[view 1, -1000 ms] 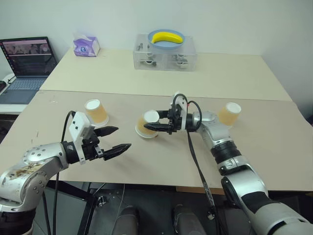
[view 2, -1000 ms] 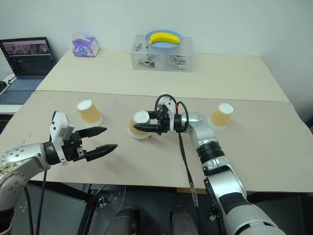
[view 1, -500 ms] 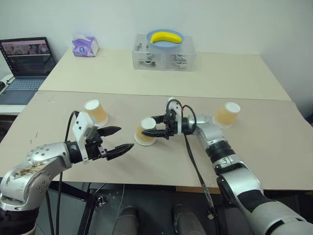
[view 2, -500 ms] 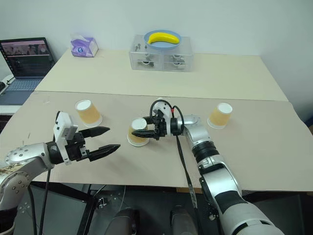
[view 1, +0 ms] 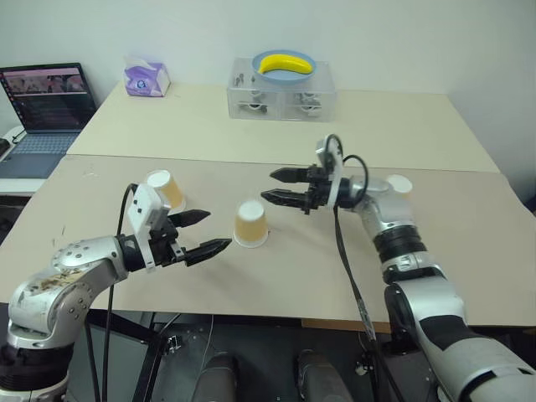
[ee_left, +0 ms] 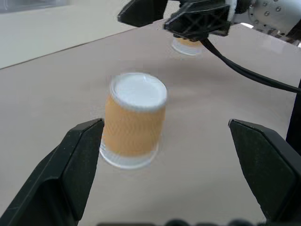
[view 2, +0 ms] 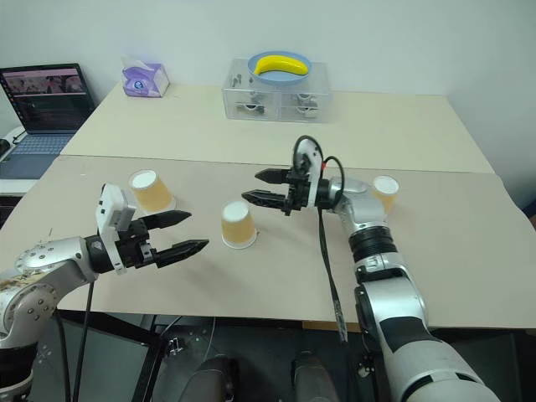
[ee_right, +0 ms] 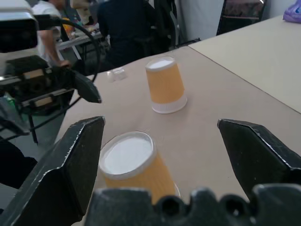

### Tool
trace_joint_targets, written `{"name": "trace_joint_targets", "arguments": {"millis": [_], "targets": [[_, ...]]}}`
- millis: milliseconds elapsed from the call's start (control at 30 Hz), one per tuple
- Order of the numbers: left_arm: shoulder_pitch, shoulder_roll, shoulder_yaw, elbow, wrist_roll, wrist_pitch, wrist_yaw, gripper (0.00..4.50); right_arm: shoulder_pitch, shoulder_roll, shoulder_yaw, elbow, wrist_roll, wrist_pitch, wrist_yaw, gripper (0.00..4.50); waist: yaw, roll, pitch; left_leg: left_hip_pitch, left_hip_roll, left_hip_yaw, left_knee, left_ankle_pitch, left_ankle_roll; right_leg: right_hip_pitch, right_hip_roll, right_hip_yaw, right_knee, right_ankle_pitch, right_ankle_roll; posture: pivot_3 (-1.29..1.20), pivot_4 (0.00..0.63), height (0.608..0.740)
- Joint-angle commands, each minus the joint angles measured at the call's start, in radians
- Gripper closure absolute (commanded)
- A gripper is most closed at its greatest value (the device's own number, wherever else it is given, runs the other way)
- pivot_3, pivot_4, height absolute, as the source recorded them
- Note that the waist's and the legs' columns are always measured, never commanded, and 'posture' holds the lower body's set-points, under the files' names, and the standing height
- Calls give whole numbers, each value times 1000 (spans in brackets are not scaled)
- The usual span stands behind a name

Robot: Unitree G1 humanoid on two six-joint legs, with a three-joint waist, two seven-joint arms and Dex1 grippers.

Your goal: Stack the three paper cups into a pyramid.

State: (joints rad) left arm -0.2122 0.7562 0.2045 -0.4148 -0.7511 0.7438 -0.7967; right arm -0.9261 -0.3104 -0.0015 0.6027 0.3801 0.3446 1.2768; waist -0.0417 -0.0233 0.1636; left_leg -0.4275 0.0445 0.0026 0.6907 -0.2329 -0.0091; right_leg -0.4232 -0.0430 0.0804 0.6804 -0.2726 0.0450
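On the beige tabletop [view 1: 276, 276] three tan-orange ribbed paper cups stand upside down, white bases up: a middle cup [view 1: 251, 224], a left cup [view 1: 166, 189], and a right cup [view 1: 397, 188] partly hidden behind the right arm. The right hand [view 1: 280, 186] hangs open above the tabletop, beside the middle cup and apart from it. The left hand [view 1: 207, 232] is open, between the left and middle cups, touching neither.

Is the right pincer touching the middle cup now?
Apart. In the left eye view the right pincer hangs open above and to the right of the middle cup, with bare table showing between them.
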Motion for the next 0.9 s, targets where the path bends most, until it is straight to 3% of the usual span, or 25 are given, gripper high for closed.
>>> {"name": "trace_joint_targets", "arguments": {"millis": [33,300,567,900], "targets": [[-34,-10,-8,14,-16,-4,-18,0,36,-29,-40,-119,63,86,-14,31,-1,0,0,0,0,0,0,0,0,0,0,0,0,0,0,0,150,694],[-52,-1,-64,22,13,-23,-68,0,202,-139,-116,-311,39,51,-158,31,5,0,0,-1,0,0,0,0,0,0,0,0,0,0,0,0,150,694],[-44,58,-91,6,1,-6,-154,0,350,-308,-354,-519,120,119,-353,31,10,0,0,-2,-1,0,0,0,0,-1,0,0,-1,0,0,0,150,694],[-65,71,-105,12,-4,5,-184,0,480,-387,-403,-490,67,62,-462,31,-1,0,0,0,0,2,0,0,0,0,0,2,-1,0,0,0,150,694]]}}
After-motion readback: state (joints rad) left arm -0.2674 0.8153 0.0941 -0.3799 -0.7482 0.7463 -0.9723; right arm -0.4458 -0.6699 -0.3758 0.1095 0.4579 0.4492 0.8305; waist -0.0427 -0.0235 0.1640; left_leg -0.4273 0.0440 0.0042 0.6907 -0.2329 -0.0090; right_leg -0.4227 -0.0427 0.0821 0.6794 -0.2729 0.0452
